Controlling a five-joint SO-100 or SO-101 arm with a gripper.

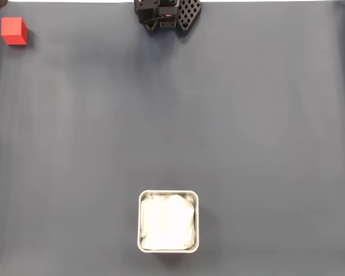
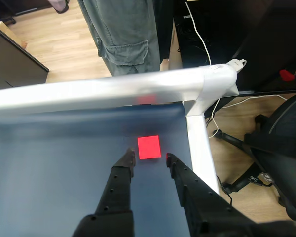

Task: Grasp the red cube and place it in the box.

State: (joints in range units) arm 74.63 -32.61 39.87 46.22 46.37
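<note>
Sitting at the bench's top-left corner in the fixed view, the red cube [image 1: 14,31] is well apart from the box [image 1: 168,248], which stands near the bottom edge. In the wrist view the gripper [image 2: 149,159] hangs with jaws narrowly parted, empty, the cube [image 2: 149,147] just beyond its fingertips [image 2: 129,158].

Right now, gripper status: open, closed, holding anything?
Gripper: open, holding nothing; the red cube lies just beyond its fingertips, untouched.
</note>
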